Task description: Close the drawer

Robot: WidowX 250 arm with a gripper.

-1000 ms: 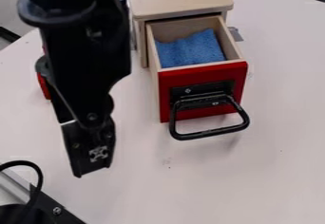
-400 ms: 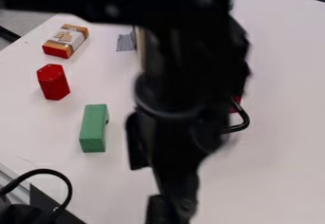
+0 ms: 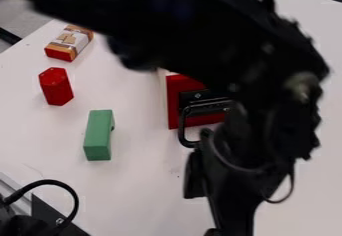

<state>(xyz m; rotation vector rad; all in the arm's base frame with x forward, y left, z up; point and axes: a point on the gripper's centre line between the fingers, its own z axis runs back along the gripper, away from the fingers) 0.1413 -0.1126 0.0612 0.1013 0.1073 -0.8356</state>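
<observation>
End effector (image 3: 226,207) at 5 o'clock from red drawer (image 3: 175,102), can't tell if spread or pinching; green block (image 3: 98,136) at 8.

The black arm (image 3: 167,22) has swung across the view from left to right, and the green block (image 3: 99,136) and red hexagonal prism (image 3: 56,87) are now uncovered

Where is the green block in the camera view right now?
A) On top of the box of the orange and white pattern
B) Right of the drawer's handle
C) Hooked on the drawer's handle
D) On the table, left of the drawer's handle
D: the green block lies on the bare table, left of the drawer's black handle, with the red block up and to its left.
</observation>
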